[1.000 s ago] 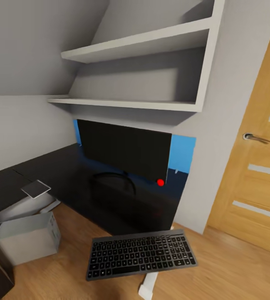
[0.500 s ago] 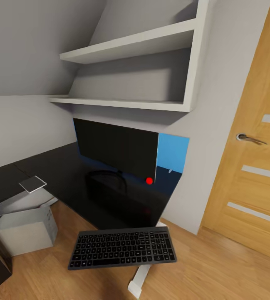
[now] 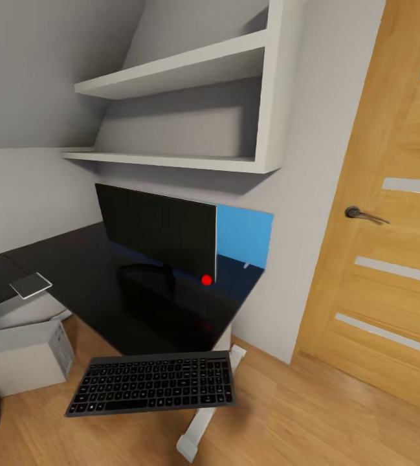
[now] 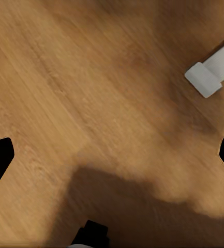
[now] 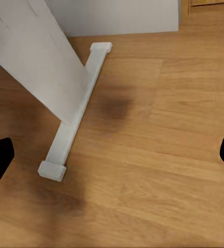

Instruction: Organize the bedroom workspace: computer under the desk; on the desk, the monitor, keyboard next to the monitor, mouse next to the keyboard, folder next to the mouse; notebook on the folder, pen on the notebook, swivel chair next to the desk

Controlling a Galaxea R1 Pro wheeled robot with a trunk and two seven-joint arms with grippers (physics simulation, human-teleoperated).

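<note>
The black monitor [image 3: 158, 236] stands on the glossy black desk [image 3: 99, 285], in front of its blue back panel [image 3: 245, 236]. A small grey notebook [image 3: 30, 285] lies on the desk's left part. The dark keyboard [image 3: 151, 383] shows level in front of the desk's front edge, above the wooden floor; I cannot tell what bears it. The light grey computer [image 3: 22, 356] sits on the floor at the left, partly under the desk. My left gripper [image 4: 112, 160] and right gripper [image 5: 112, 157] are both open, facing the floor.
White wall shelves [image 3: 171, 71] hang above the monitor. A wooden door [image 3: 391, 226] with a dark handle [image 3: 358, 213] fills the right side. The desk's white leg and foot bar [image 5: 78, 111] rest on the floor, and the foot's end [image 4: 210, 72] lies near my left gripper.
The head view has swung to the right, so the desk, monitor and shelves sit further left in the picture. The keyboard has shifted left more than the desk's leg.
</note>
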